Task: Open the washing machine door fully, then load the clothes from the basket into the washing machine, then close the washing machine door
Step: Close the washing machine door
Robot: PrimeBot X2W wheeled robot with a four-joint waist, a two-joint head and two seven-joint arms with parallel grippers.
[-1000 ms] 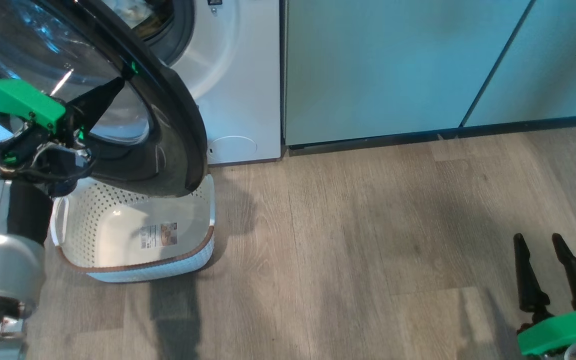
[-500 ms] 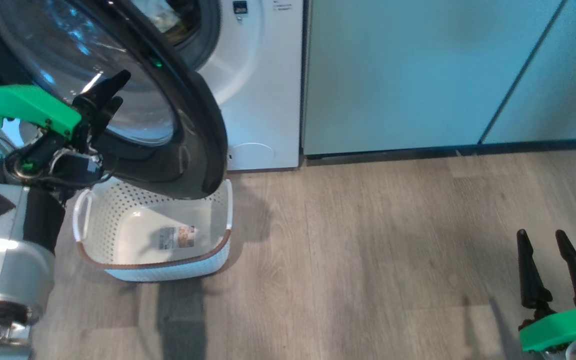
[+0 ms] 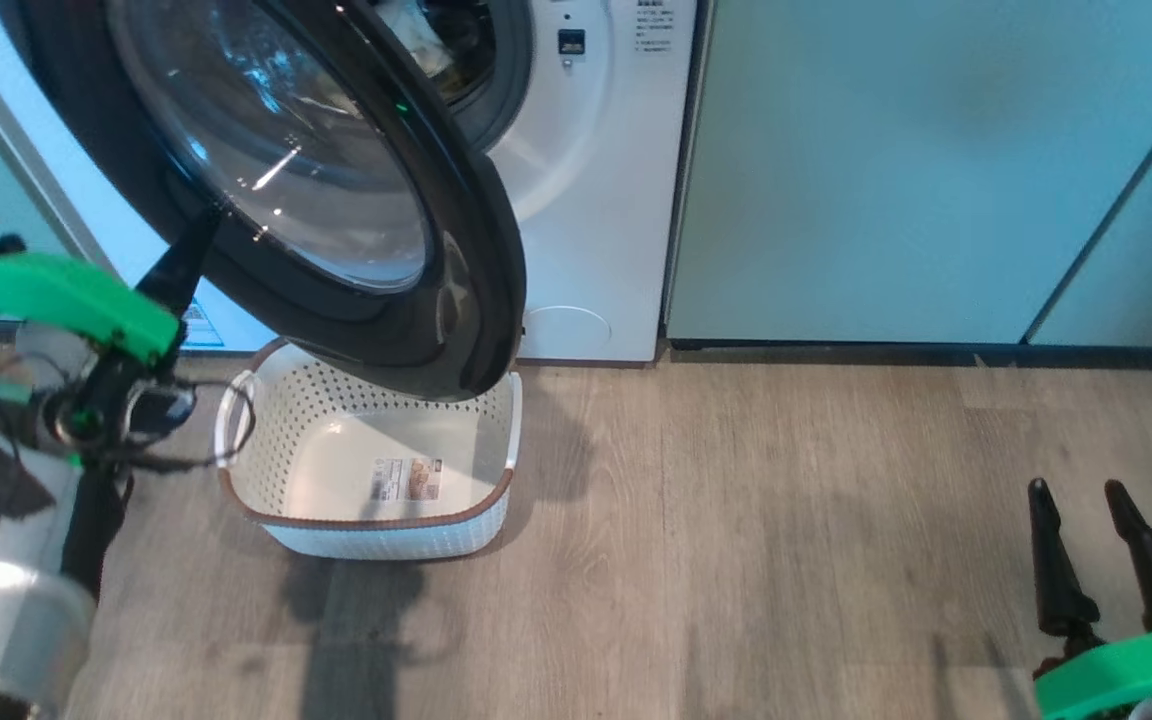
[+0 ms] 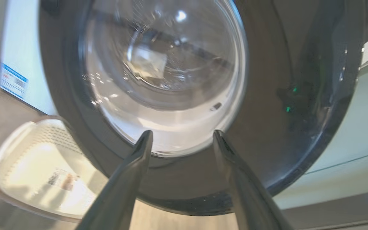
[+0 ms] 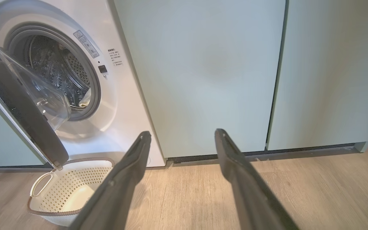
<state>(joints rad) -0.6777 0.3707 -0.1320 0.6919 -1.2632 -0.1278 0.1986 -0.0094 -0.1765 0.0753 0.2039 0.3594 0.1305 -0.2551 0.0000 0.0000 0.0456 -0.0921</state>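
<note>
Door (image 3: pixel 456 300) of the washing machine (image 3: pixel 596 200) hangs partly open, its lower rim (image 3: pixel 416 370) above the empty basket (image 3: pixel 376 522); clothes (image 5: pixel 85 98) lie behind the door in the drum (image 5: pixel 53 70). It looks stiff, hinged and glossy, likely slippery, so push flat on the black rim, not the bulging glass (image 3: pixel 286 170). The left pincer (image 4: pixel 181 135), released, faces that rim; the right pincer (image 3: pixel 1076 495), released, rests far right of the door.

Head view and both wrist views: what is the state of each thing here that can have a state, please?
basket: upright on the floor, nothing in the part that shows.
washing machine door: open, hanging over the basket.
clothes: a pale piece lies inside the washing machine.
left gripper: open, holding nothing, pointed at the door.
right gripper: open, holding nothing.
cabinet panels: shut.
</note>
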